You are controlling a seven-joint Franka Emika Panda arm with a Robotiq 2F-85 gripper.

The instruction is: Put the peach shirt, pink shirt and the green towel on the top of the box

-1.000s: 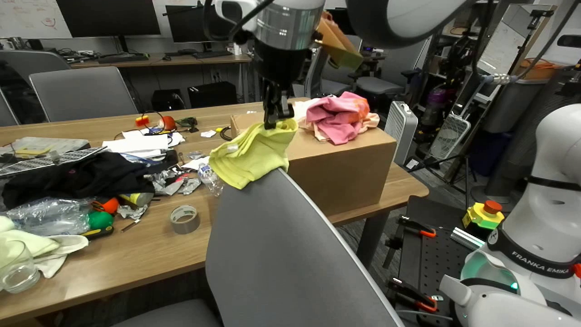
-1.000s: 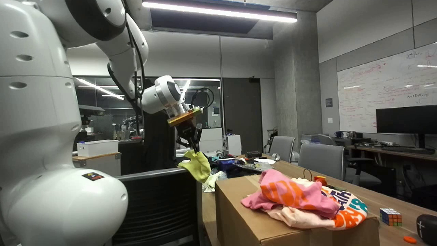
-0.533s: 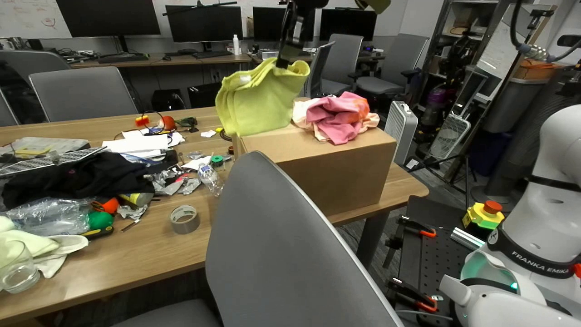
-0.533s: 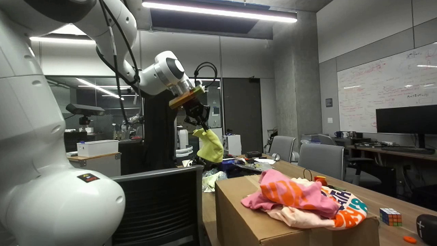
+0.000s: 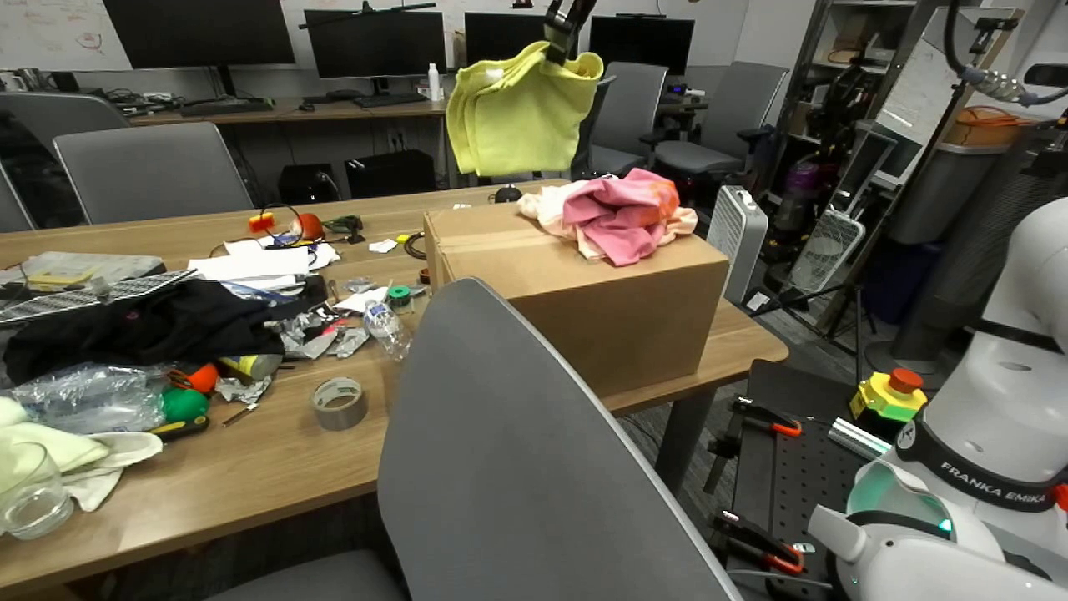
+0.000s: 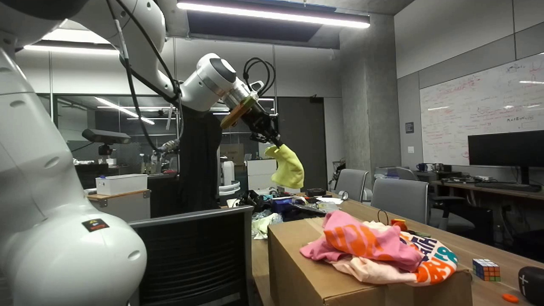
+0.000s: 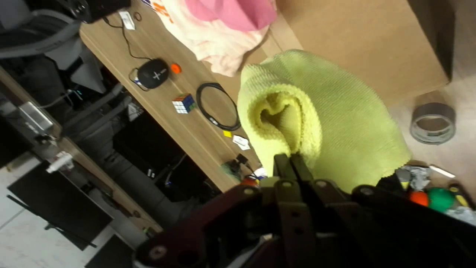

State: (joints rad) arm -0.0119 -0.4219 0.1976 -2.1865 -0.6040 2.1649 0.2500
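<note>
My gripper (image 5: 557, 52) is shut on the green towel (image 5: 526, 117), a yellow-green cloth hanging folded from the fingertips. In an exterior view the gripper (image 6: 278, 143) holds the towel (image 6: 290, 168) in the air, well above the table. In the wrist view the fingertips (image 7: 290, 158) pinch the towel (image 7: 357, 123), which covers part of the cardboard box (image 7: 357, 44) below. The pink shirt (image 6: 365, 242) lies crumpled on the peach shirt (image 6: 365, 270), both on top of the box (image 6: 297, 255). They also show in an exterior view: pink shirt (image 5: 622, 221), peach shirt (image 5: 546, 203), box (image 5: 617, 325).
A grey chair (image 5: 509, 451) stands in front of the box, its back near the box's edge. The table holds a tape roll (image 5: 340, 403), a plastic bottle (image 5: 384, 325) and a black cloth (image 5: 142, 325). A puzzle cube (image 6: 486, 270) and a black speaker (image 6: 531, 284) sit beyond the box.
The towel has been lifted off the chair back. My gripper has carried it upward and away from the chair, past the box's near edge. The shirts and box have not moved.
</note>
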